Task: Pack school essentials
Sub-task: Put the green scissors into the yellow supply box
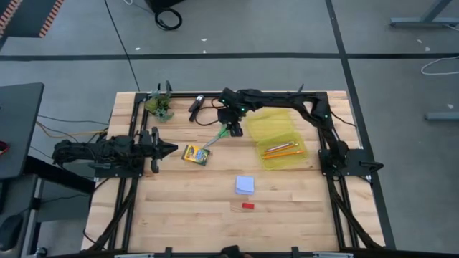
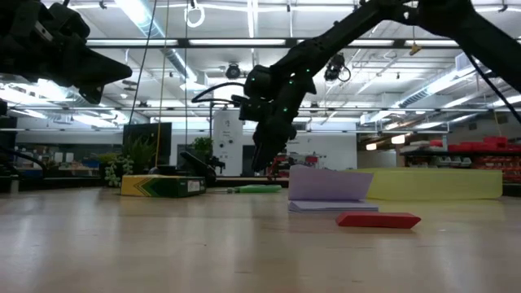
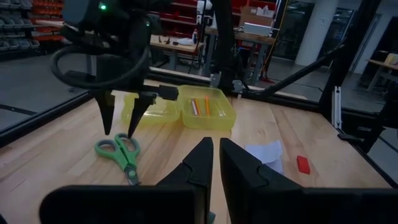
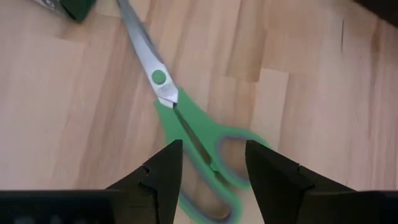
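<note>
Green-handled scissors [image 1: 221, 139] lie flat on the wooden table, their blade tips near the yellow-green crayon box [image 1: 194, 154]. My right gripper [image 1: 232, 131] hangs open just above the scissors' handles [image 3: 118, 148], pointing steeply down, one finger on each side of a handle loop [image 4: 217, 158] and touching nothing. The open yellow case [image 1: 278, 136] holds orange pencils [image 1: 280, 150]. A pale blue note pad [image 1: 245, 185] and a red eraser [image 1: 247, 206] lie nearer the front. My left gripper [image 1: 169, 149] waits at the left, level, its fingers close together on nothing.
A small green leafy clump [image 1: 159, 106] and a black clip-like object [image 1: 195, 107] sit at the far left of the table. The right arm spans the far edge above the yellow case. Bare wood lies along the near edge [image 1: 215, 229].
</note>
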You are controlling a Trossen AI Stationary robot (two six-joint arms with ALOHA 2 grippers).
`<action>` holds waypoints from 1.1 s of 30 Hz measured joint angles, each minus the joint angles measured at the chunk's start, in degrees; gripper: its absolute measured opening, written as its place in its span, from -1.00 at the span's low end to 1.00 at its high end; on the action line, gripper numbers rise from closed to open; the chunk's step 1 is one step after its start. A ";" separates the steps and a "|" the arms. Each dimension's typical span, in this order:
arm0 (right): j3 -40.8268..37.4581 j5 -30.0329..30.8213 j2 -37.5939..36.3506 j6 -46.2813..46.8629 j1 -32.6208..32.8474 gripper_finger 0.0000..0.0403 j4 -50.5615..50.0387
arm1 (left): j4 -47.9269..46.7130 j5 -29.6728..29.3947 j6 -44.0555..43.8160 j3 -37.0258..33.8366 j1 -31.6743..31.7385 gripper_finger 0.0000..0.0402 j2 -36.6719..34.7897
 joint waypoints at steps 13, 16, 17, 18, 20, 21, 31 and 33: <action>2.32 0.32 3.41 -2.14 -0.41 -0.09 -4.97 | 0.00 0.00 -0.02 0.00 0.00 -0.85 0.00; 2.32 1.23 3.48 -0.88 -0.41 -0.10 -4.96 | -0.01 0.00 -0.02 0.00 0.00 -0.83 0.00; 2.32 1.45 3.53 -0.58 -0.41 -0.10 -5.14 | 0.02 0.00 0.01 0.00 0.00 -0.82 -0.02; 2.32 1.51 3.61 -0.42 -0.57 -0.10 -5.00 | 0.01 0.02 0.02 0.00 0.01 -0.82 0.00; 2.32 1.59 3.63 -0.28 -0.82 -0.10 -5.05 | 0.01 0.00 0.00 0.00 0.00 -0.83 0.00; 2.32 1.70 3.63 -0.29 -0.84 -0.11 -5.05 | 0.01 0.01 0.02 0.00 0.02 -0.83 -0.01; 2.32 3.68 3.61 -1.34 0.58 -0.13 -9.22 | 0.01 0.00 0.01 0.00 0.02 -0.86 0.00; 2.32 4.19 3.56 -1.36 1.49 -0.13 -10.16 | 0.01 0.00 0.00 0.00 0.02 -0.84 0.00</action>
